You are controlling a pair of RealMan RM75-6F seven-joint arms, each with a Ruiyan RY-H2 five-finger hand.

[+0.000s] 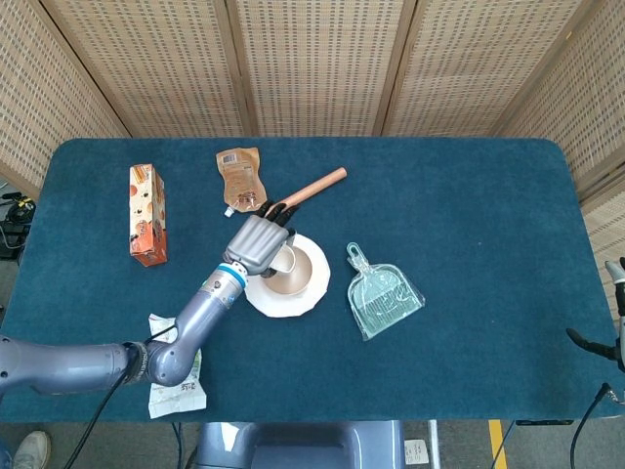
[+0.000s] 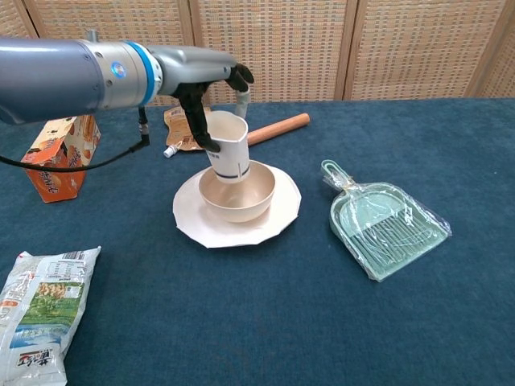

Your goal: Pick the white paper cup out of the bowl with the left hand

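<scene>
My left hand (image 2: 208, 90) grips the white paper cup (image 2: 228, 147) by its rim and holds it lifted, with its base just above the beige bowl (image 2: 237, 197). The bowl stands on a white plate (image 2: 195, 227). In the head view the left hand (image 1: 256, 240) covers most of the cup (image 1: 283, 259) over the bowl (image 1: 298, 277). Of the right hand only a part shows at the right edge, with a dark finger or thumb pointing left.
A wooden rolling pin (image 2: 278, 129) lies behind the bowl, a brown pouch (image 1: 240, 177) and an orange carton (image 1: 146, 214) to the left. A wrapped green dustpan (image 2: 385, 228) lies right of the plate, a snack bag (image 2: 38, 310) at front left.
</scene>
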